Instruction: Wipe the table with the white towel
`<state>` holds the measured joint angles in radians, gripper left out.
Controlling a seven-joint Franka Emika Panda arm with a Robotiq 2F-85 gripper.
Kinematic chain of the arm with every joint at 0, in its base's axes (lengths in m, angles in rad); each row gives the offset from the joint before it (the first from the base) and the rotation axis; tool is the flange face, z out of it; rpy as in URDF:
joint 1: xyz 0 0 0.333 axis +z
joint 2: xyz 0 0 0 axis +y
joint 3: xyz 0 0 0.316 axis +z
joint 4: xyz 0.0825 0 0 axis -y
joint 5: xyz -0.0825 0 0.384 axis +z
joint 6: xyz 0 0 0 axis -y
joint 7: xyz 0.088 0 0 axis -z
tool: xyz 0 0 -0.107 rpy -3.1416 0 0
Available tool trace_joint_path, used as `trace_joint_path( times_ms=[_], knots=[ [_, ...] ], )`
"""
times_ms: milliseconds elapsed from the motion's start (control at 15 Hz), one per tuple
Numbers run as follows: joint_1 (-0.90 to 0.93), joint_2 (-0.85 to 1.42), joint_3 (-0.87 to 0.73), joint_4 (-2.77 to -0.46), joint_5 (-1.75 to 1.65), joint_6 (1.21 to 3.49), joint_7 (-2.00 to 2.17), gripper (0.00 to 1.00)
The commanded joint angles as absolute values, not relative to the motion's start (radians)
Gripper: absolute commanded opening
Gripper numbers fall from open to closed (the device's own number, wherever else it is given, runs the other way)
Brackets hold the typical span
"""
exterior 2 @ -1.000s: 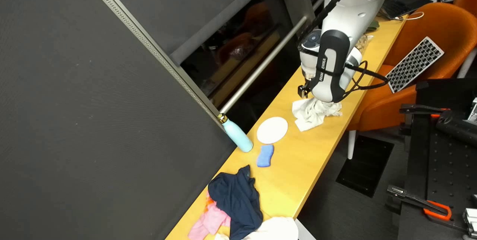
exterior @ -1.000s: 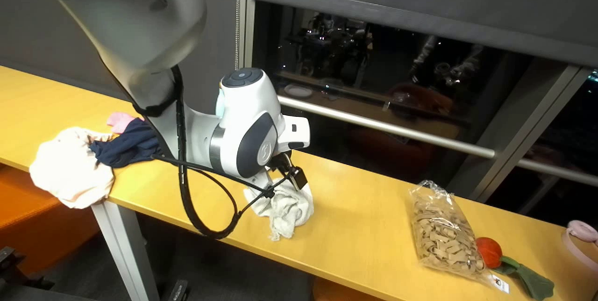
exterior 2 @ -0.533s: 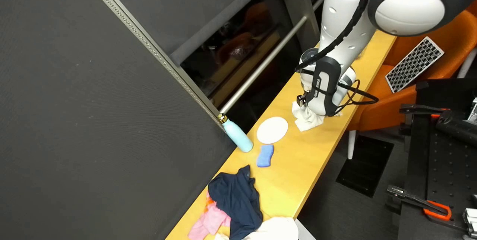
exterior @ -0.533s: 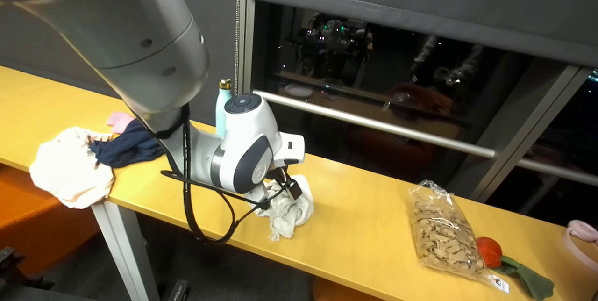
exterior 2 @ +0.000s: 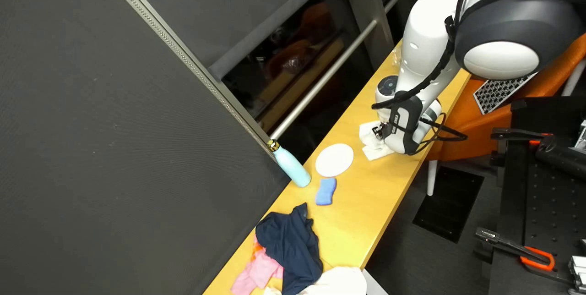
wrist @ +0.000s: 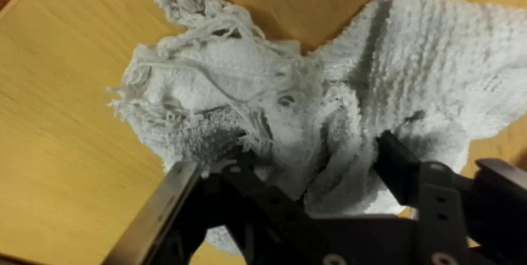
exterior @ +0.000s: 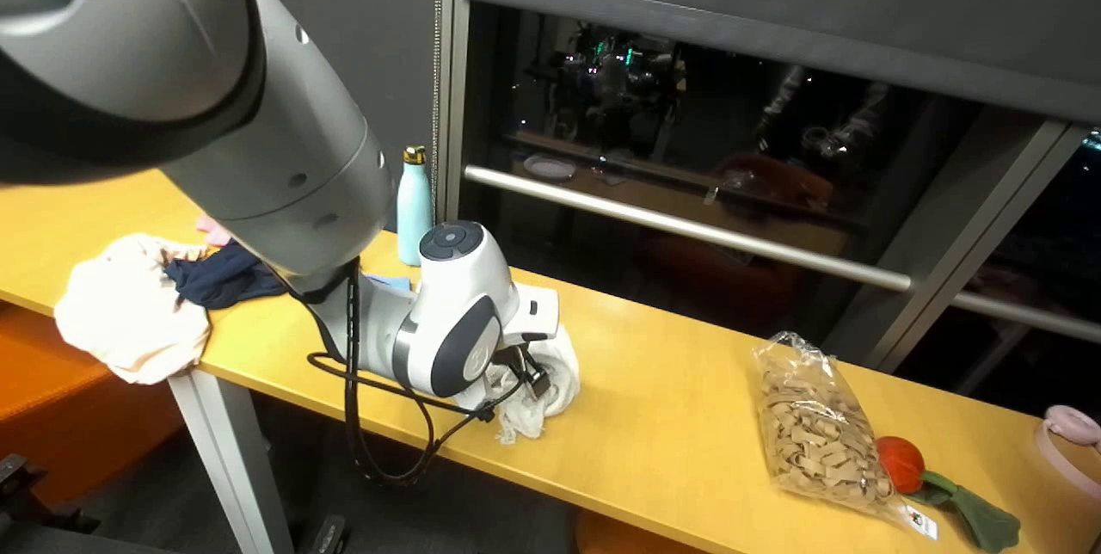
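Tool (wrist: 317,147): fingers (wrist: 397,162) spread well apart, reaching down among the towel's folds, part of which lie in the gap; whether the pads touch them cannot be told.
White towel (wrist: 296,104): crumpled on the worktop (exterior: 679,416) directly beneath the tool, extending past both fingers, with loose threads at one end.
White disc (exterior 2: 334,160): flat, near the tool, apart from the towel.
Blue sponge (exterior 2: 326,191): just beside the disc, farther from the tool.
Light-blue bottle (exterior 2: 293,167): upright, farther from the tool than the disc.
Navy cloth (exterior 2: 293,244): bunched, well apart from the tool, past the sponge, partly over a pink cloth (exterior 2: 258,271).
Bag of tan strips (exterior: 821,433): well apart from the tool, on the side opposite the bottle.
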<state>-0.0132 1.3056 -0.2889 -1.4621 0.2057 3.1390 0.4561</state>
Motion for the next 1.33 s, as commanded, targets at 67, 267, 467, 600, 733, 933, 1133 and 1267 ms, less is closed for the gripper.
trace_joint_path(
  times_ms=[67, 267, 467, 600, 733, 933, 1133, 1267],
  knots=[
    [-0.020, 1.368, -0.281, -1.381, 0.248, 3.152, 0.436, 0.35],
    [-0.038, 1.367, -0.234, -1.374, 0.256, 3.152, 0.424, 0.14],
    [-0.097, 1.342, -0.113, -1.403, 0.249, 3.174, 0.383, 0.00],
    [-0.165, 1.323, -0.002, -1.424, 0.239, 3.198, 0.337, 0.02],
    [-0.244, 1.320, 0.112, -1.437, 0.232, 3.195, 0.291, 0.03],
    [-0.350, 1.288, 0.252, -1.488, 0.221, 3.130, 0.218, 0.03],
    [-0.354, 1.241, 0.270, -1.527, 0.239, 3.001, 0.191, 0.03],
    [-0.301, 1.219, 0.228, -1.489, 0.250, 2.861, 0.211, 0.03]
  ],
)
